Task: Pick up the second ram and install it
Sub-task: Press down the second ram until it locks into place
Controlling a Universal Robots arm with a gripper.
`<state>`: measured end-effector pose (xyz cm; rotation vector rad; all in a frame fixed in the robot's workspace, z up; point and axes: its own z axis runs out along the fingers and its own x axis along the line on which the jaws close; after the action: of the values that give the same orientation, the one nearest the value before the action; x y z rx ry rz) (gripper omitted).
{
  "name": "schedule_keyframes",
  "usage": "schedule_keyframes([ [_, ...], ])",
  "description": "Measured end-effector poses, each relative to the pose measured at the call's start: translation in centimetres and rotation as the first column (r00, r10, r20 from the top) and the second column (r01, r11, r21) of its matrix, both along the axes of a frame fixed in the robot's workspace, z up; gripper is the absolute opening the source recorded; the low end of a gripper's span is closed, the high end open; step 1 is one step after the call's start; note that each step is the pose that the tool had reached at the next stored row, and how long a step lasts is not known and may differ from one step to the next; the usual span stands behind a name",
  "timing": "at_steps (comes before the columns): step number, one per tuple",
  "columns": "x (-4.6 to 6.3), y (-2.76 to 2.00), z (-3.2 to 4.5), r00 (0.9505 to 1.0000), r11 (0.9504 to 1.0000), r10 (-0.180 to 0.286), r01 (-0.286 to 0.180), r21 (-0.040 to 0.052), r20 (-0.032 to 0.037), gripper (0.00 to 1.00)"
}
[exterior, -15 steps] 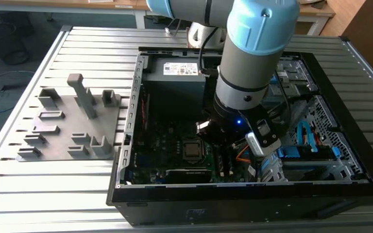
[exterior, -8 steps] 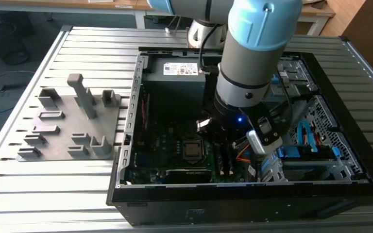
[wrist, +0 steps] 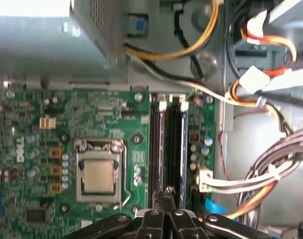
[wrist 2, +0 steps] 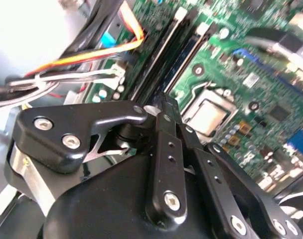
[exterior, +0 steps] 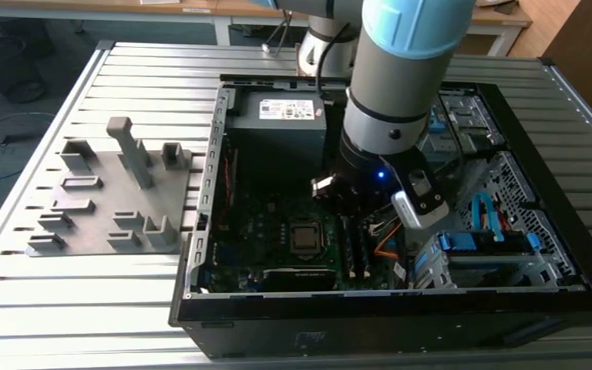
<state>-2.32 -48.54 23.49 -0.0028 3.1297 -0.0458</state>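
The arm (exterior: 399,116) reaches down into the open computer case (exterior: 378,302), which lies on its side on the slatted metal worktop (exterior: 70,308), towards the worktop's edge on the exterior view's right. A grey moulded fixture (exterior: 111,193) sits beside the case, nearer the worktop's opposite edge. Inside the case, the gripper (wrist: 165,195) hangs low over the green motherboard (wrist: 106,107), its tips just above the pair of long memory slots (wrist: 159,149) that run side by side next to the processor socket (wrist: 98,177). In both wrist views the two black fingers (wrist 2: 164,144) lie pressed together, and nothing can be seen held between them. The second ram (wrist: 184,144) reads as the thin blue edge standing along the slot farther from the socket, on the side of the cable bundle (wrist: 271,169). It lies level with its neighbour and reaches the white latches at the slot ends. Whether it is fully seated cannot be told, nor whether the fingertips touch it or the dark slot beside it. In the exterior view the wrist covers the far part of the slots, and the socket (exterior: 304,237) shows just beside it. The grey power supply (exterior: 280,127) fills the case corner beyond the board. Blue drive brackets (exterior: 486,240) sit in the bay at the case's edge on the exterior view's right, well apart from the gripper. Orange, yellow and white wires run along the case wall next to the slots.
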Motion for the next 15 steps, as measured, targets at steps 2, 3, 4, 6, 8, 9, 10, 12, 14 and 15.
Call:
schedule_keyframes([
  [2,0.0,0.51,0.01,1.0,1.0,0.0,0.0,0.0002,0.0,0.1],
  [3,0.0,0.71,0.06,1.0,1.0,0.0,0.0,0.0,0.0,0.1],
  [4,0.0,0.82,0.17,1.0,1.0,0.0,0.0,0.0001,0.0,0.1],
  [6,0.0,0.95,0.68,1.0,1.0,0.0,0.0,-0.0002,0.0,0.1],
  [8,0.0,1.02,1.44,1.0,1.0,0.0,0.0,0.0,0.0004,0.1],
  [9,0.0,1.03,1.77,1.0,1.0,0.0,0.0,-0.0001,0.0005,0.1],
  [10,0.0,1.03,1.96,1.0,1.0,0.0,0.0,-0.0001,0.0006,0.1],
  [12,0.0,1.04,2.0,1.0,1.0,0.0,0.0,0.0003,0.0009,0.1],
  [14,0.0,1.04,2.01,1.0,1.0,0.0,0.0,0.0004,0.001,0.1],
  [15,0.0,1.04,2.02,1.0,1.0,0.0,0.0,0.0001,0.0009,0.1],
])
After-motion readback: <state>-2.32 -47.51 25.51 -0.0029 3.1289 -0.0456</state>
